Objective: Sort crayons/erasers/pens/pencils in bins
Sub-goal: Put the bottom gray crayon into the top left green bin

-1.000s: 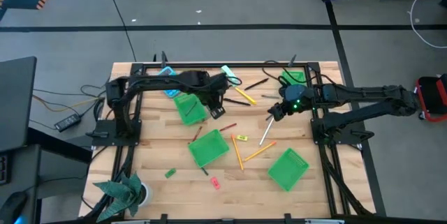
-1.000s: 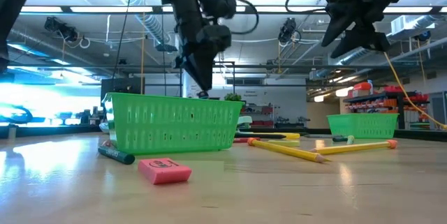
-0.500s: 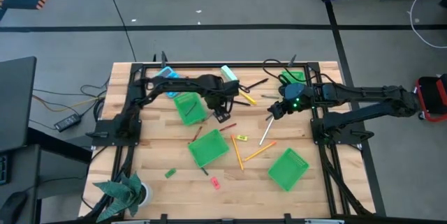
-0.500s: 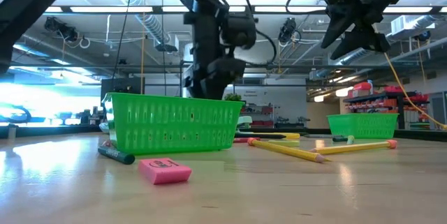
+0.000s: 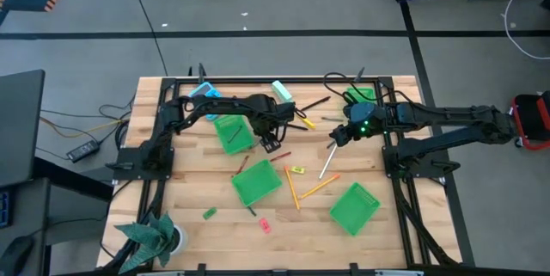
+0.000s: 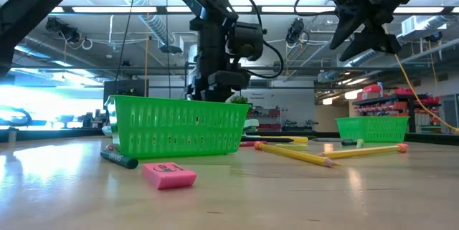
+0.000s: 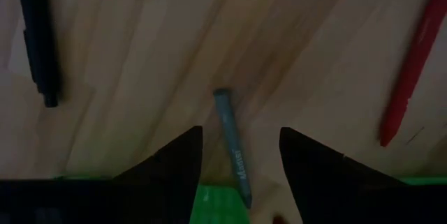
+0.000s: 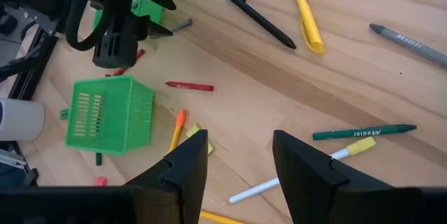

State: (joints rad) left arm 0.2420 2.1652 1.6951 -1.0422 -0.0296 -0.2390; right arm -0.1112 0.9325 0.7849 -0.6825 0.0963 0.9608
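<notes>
Between two bins, the left hand [image 7: 237,158] hovers spread over a grey crayon [image 7: 232,145] on bare wood.

Wooden table [image 5: 198,186] with a black frame around its edges. Blue calculator [image 5: 204,92] near the far edge, on the left side. Teal-and-white block [image 5: 281,91] near the same far edge, closer to the middle. Green leafy plant [image 5: 152,236] in a white pot at the near left corner. Grey floor [image 5: 284,5] all around, with black cables [image 5: 82,130] lying left of the table.
</notes>
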